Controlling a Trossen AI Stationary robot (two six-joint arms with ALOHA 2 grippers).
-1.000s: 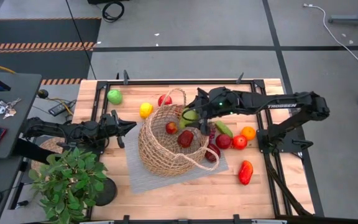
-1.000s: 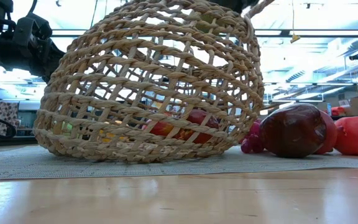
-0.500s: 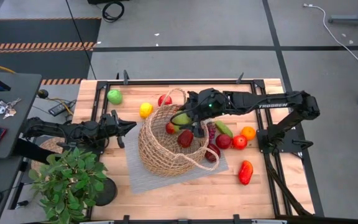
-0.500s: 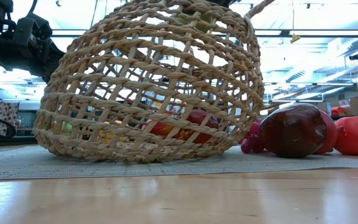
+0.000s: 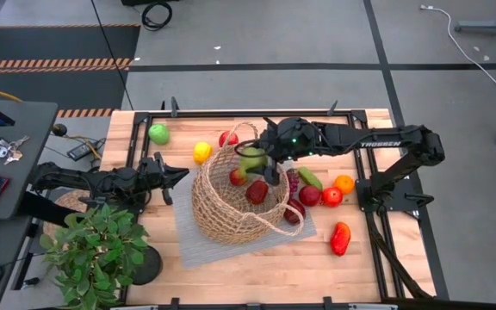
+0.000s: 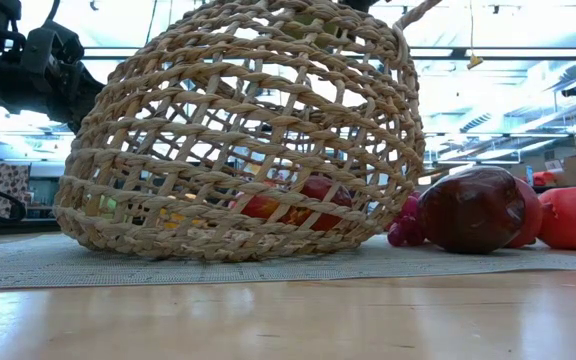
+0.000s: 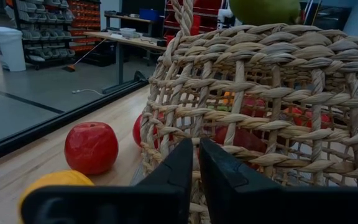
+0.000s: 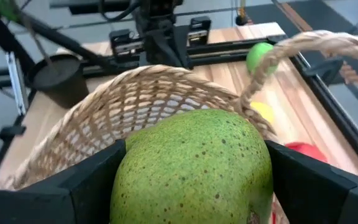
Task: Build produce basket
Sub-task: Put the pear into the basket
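Jaws of my right gripper [image 5: 257, 164] clasp a speckled green pear [image 8: 191, 168] above the round woven tan wicker basket [image 5: 231, 202], ready to drop in, while left jaws [image 7: 194, 168] rest shut beside it.

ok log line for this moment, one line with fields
right hand: shut on green pear, above basket opening | left hand: shut, beside basket | in basket: two red fruits | step: drop pending

The basket [image 6: 238, 140] hid most of the fruit inside it; its top and the red pepper [image 6: 575, 217] were cut off.
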